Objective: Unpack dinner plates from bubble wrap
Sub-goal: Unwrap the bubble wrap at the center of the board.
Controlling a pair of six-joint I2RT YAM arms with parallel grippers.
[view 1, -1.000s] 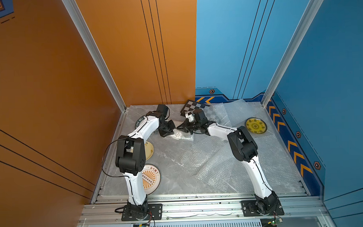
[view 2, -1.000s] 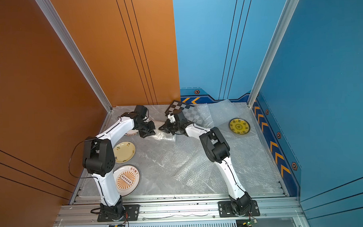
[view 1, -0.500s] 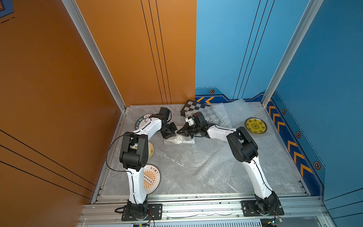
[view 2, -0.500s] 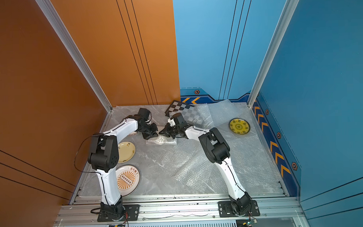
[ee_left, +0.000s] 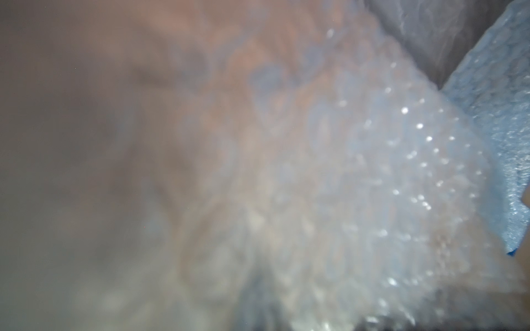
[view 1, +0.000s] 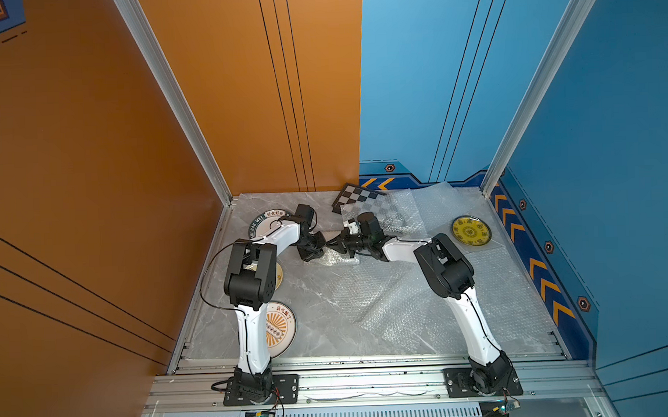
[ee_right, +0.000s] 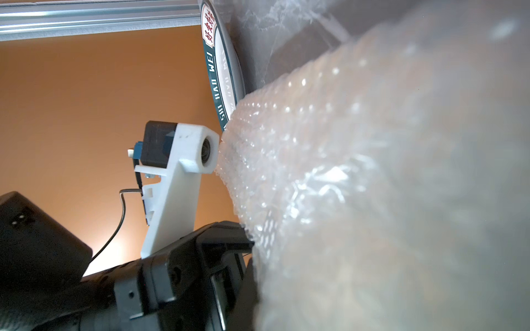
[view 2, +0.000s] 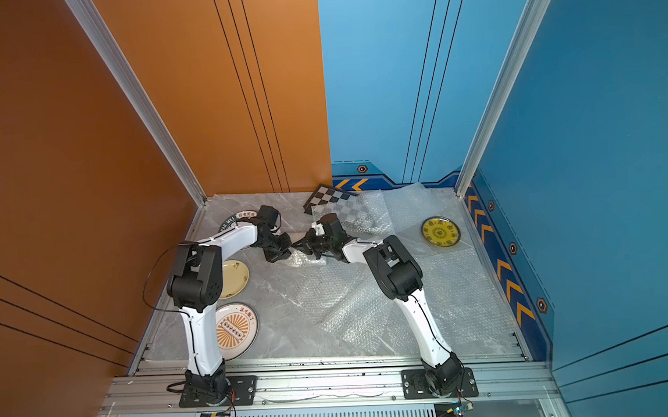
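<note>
Both grippers meet over a small crumpled bundle of bubble wrap (view 1: 336, 258) at the table's back middle. My left gripper (view 1: 318, 252) and my right gripper (view 1: 335, 245) are each shut on it from opposite sides. Whatever the wrap holds is hidden. Blurred bubble wrap (ee_left: 344, 172) fills the left wrist view and covers much of the right wrist view as bubble wrap (ee_right: 372, 172). Bare dinner plates lie flat: a green-lettered one (view 1: 262, 225) behind the left arm, a cream one (view 2: 233, 278), an orange sunburst one (view 2: 235, 331) and a yellow one (view 1: 471, 231) at the right.
Loose bubble wrap sheets (view 1: 385, 299) cover the middle and right of the marble table (view 1: 321, 332). A black-and-grey checkerboard (view 1: 357, 196) leans at the back wall, half under wrap. The left arm's elbow (view 1: 250, 273) overhangs the cream plate. Walls close in on three sides.
Both grippers have come slightly toward the front with the wrap bundle between them. The left arm's elbow has swung to the right.
</note>
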